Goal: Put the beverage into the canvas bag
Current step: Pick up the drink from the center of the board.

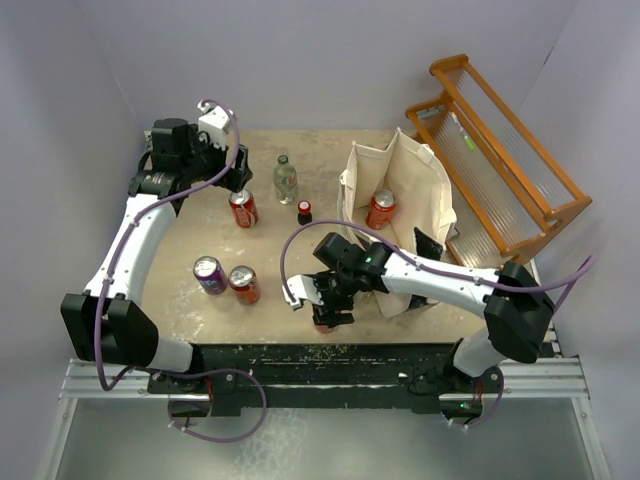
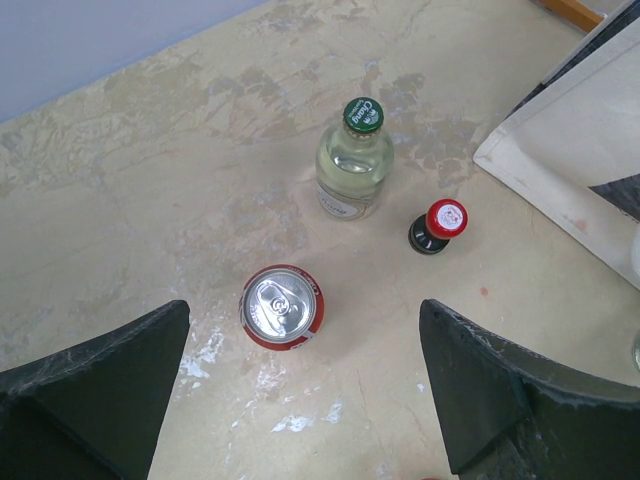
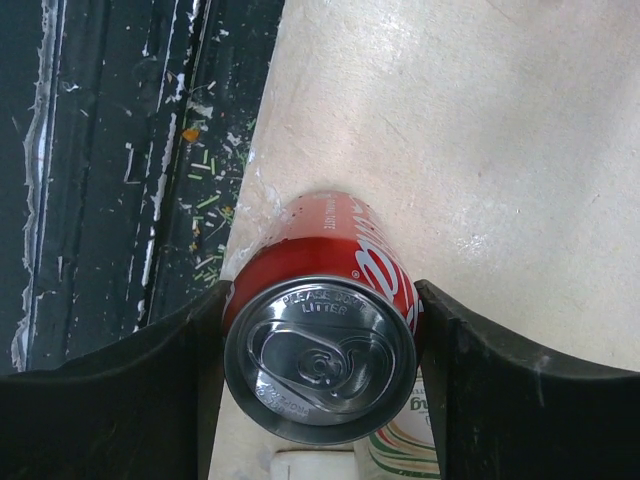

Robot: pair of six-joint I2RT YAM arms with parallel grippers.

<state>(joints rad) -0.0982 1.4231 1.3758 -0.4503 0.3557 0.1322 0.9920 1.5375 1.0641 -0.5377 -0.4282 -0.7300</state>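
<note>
The cream canvas bag [image 1: 400,175] stands open at the back right, with a red can [image 1: 381,208] inside it. My right gripper [image 1: 333,308] is at the table's front edge, left of the bag, shut on a red cola can [image 3: 325,330]; both fingers press its sides. I cannot tell if that can is lifted. My left gripper [image 1: 238,182] is open and empty, hovering above another red can [image 2: 282,305] at the back left. The bag's corner also shows in the left wrist view [image 2: 570,160].
A clear bottle with a green cap [image 2: 352,165] and a small dark bottle with a red cap [image 2: 438,226] stand between the left gripper and the bag. A purple can [image 1: 209,273] and a red can [image 1: 244,284] stand front left. An orange wooden rack [image 1: 500,150] is behind the bag.
</note>
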